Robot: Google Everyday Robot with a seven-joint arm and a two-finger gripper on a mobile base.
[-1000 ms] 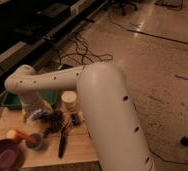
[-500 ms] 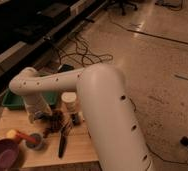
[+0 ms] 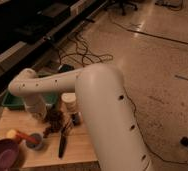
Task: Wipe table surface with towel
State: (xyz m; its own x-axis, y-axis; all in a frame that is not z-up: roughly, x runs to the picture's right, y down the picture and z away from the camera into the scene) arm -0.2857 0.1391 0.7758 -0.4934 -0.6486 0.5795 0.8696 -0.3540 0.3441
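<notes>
Tool (image 3: 38, 115) closed tight, pointing down at the surface's (image 3: 9, 120) far edge beside a green tray (image 3: 11, 102); we cannot tell what it grips.

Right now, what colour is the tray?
Green tray, camera view; the hand is down just in front of it.

Scene is dimly lit, with a warm orange cast throughout. Most light is caught by the white arm (image 3: 102, 115), whose upper shell is a muted beige-grey. The shelving (image 3: 27, 25) at upper left is left in deep shadow. The whole frame is rendered soft and blocky, and the cables (image 3: 79, 47) on the floor (image 3: 157, 60) are smeared. The hand (image 3: 41, 114), under the arm's far end at the back of the counter (image 3: 79, 147), is blurry but visible.
</notes>
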